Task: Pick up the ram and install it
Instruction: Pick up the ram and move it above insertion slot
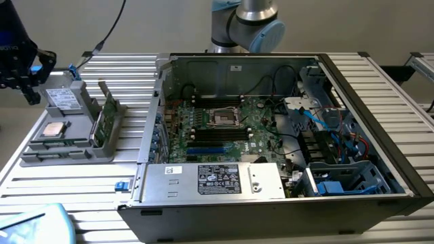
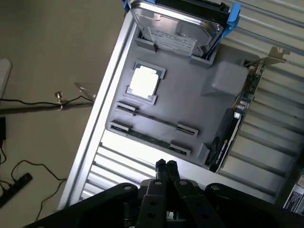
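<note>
Wrist view: your black gripper (image 2: 166, 166) is clenched on nothing, hovering just beside the grey moulded tray (image 2: 190, 104); the thin green ram stick (image 2: 151, 138) lies edge-up in its slot.

Drive (image 2: 178, 28) partly past pic edge; ram (image 2: 149, 137) edge-on, chips & label unreadable

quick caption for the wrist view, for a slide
Shut gripper hovers beside a grey parts tray holding a silver processor and a boxy drive.
</note>
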